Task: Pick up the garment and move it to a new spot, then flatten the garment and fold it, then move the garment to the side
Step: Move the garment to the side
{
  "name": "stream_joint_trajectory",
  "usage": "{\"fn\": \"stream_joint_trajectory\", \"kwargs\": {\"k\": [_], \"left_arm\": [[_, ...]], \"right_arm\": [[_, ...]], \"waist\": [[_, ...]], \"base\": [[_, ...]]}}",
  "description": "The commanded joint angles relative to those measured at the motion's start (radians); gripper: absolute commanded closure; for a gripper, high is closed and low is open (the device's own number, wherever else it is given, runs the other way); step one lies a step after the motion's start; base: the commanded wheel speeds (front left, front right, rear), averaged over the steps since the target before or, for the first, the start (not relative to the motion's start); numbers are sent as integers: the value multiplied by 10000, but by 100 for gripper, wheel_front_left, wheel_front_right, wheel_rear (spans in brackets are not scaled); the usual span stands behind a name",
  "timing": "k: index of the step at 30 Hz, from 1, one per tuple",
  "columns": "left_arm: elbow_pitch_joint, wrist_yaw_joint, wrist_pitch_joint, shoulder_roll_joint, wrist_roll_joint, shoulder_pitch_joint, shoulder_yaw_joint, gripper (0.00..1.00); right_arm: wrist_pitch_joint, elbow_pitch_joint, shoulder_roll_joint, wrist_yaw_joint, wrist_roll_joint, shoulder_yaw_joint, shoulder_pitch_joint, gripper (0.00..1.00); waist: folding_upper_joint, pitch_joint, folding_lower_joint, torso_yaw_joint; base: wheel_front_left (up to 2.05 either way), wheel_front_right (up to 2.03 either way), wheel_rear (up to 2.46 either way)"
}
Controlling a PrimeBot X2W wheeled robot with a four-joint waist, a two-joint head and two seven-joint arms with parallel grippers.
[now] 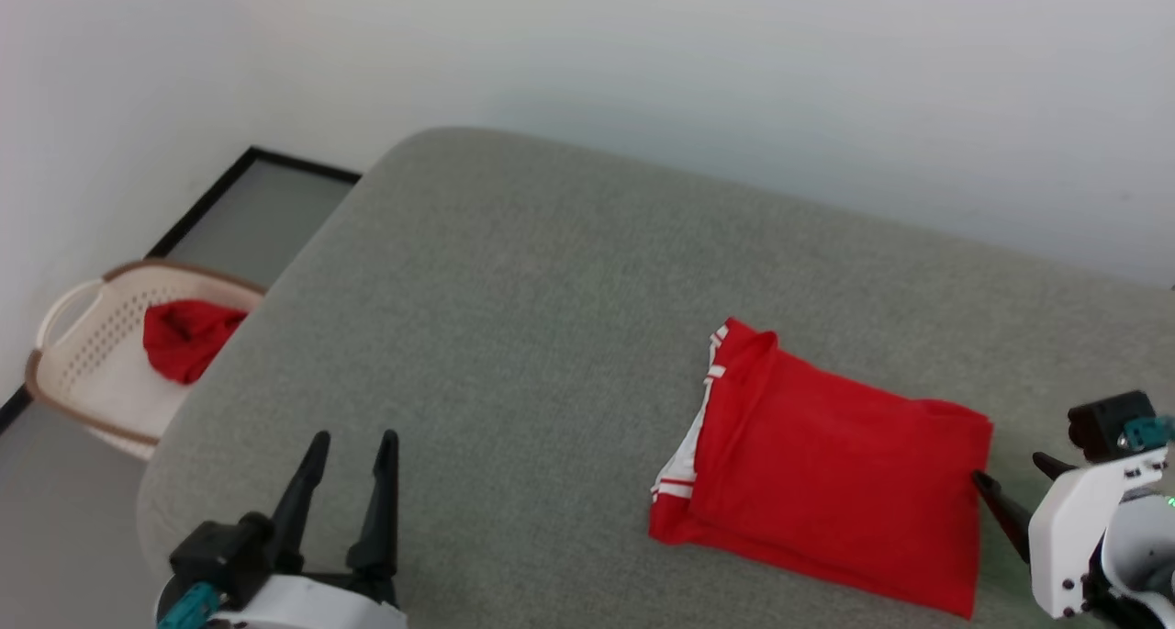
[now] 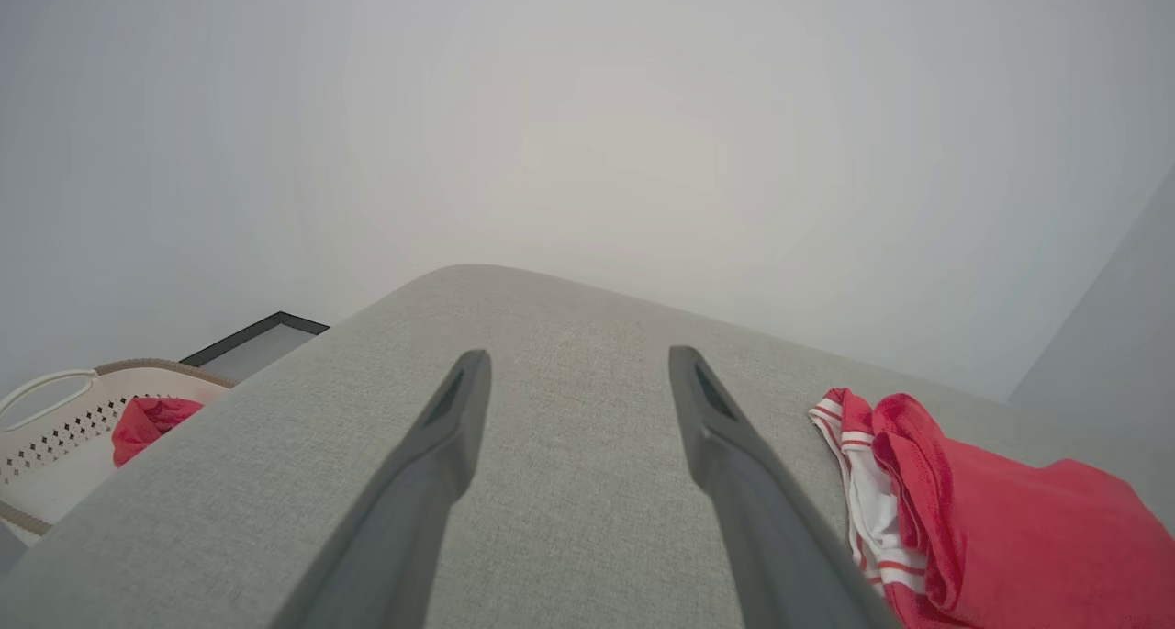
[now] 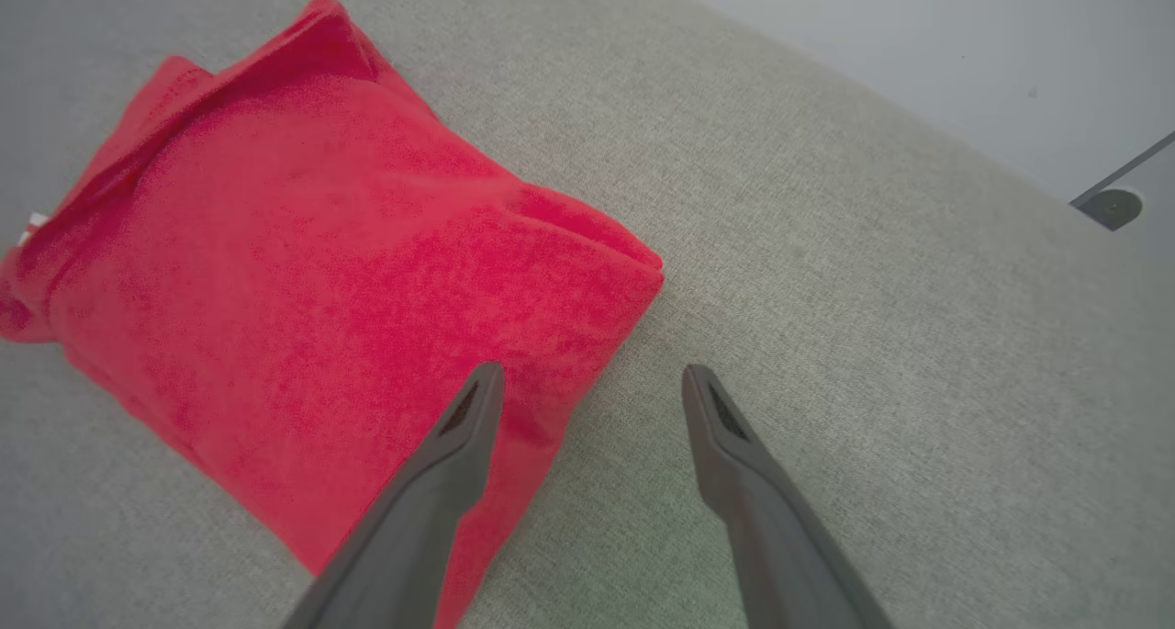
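Our left gripper point(image 1: 355, 438) and right gripper point(image 3: 592, 374), two tapered dark fingers each, stand apart, empty. One plush red garment point(image 1: 826, 482), folded rectangular, lies on the grey woven cushion point(image 1: 514, 317) beside our right gripper.

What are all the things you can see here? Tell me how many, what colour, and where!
soft red folded T-shirt with white striped sleeve ends: one, red and white, lying on the right part of the cushion
big grey fabric cushion: one, grey, under the shirt
cream plastic laundry basket with a brown rim: one, cream, down beside the cushion's left end
crumpled red cloth: one, red, inside the basket
plain wall: one, white, behind the cushion
left hand: one, dark fingers, open and empty, over the cushion's near left part
right hand: one, dark fingers, open, at the shirt's right edge
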Motion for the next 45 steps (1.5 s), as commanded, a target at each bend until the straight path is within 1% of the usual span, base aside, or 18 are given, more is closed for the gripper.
{"fn": "stream_joint_trajectory", "kwargs": {"k": [1, 4, 5, 10, 13, 18, 19, 20, 23, 28, 36, 40, 45], "left_arm": [[36, -31, 0, -77, -45, -200, -84, 0], [72, -31, 0, -230, -98, -450, -203, 0], [72, -31, 0, -230, -98, -450, -203, 0], [144, -31, 0, -390, -186, -782, -345, 0], [183, -31, 0, -453, -227, -930, -424, 0], [252, -31, 0, -508, -291, -1125, -550, 0], [261, -31, 0, -512, -313, -1150, -561, 0], [285, -31, 0, -504, -301, -1174, -595, 0], [310, -31, 0, -475, -349, -1223, -572, 0], [356, -31, 0, -399, -313, -1185, -504, 0], [324, -31, 0, -217, -269, -1063, -510, 0], [260, -31, 0, -99, -264, -1107, -604, 0], [149, -31, 0, -55, -261, -1259, -743, 0]], "right_arm": [[485, -7, -74, -14, 196, -36, -207, 0], [1393, 3, -187, -16, 528, 66, -364, 0], [1393, 3, -187, -16, 528, 66, -364, 0], [2709, 85, -239, -16, 843, 308, -545, 0], [3373, 320, -41, -14, 999, 470, -525, 0], [3884, 578, 137, -14, 1104, 794, -691, 1], [3951, 630, 144, -14, 1142, 869, -725, 70], [4025, 657, 138, -14, 1197, 996, -753, 100], [4049, 708, 5, -13, 1328, 1094, -912, 100], [3805, 870, -477, -30, 1411, 988, -1379, 100], [3442, 997, -1151, -25, 1508, 801, -2037, 100], [3342, 1092, -1628, -19, 1456, 735, -2382, 100], [3501, 1142, -2419, -18, 1455, 775, -2850, 100]], "waist": [[0, 807, 0, 390], [0, 1172, 0, 499], [0, 1172, 0, 499], [0, 1614, 0, 573], [0, 1797, 0, 576], [0, 1955, 0, 588], [0, 1971, 0, 579], [0, 1981, 0, 575], [0, 1979, 0, 533], [0, 1816, 0, 380], [0, 1412, 0, -137], [0, 1378, 0, -472], [0, 1555, 0, -928]], "base": [[0, 0, 0], [0, 0, 0], [0, 0, 0], [0, 0, 0], [0, 0, 0], [0, 0, 0], [0, 0, 0], [0, 0, 0], [0, 0, 0], [0, 0, 0], [0, 0, 0], [0, 0, 0], [0, 0, 0]]}}
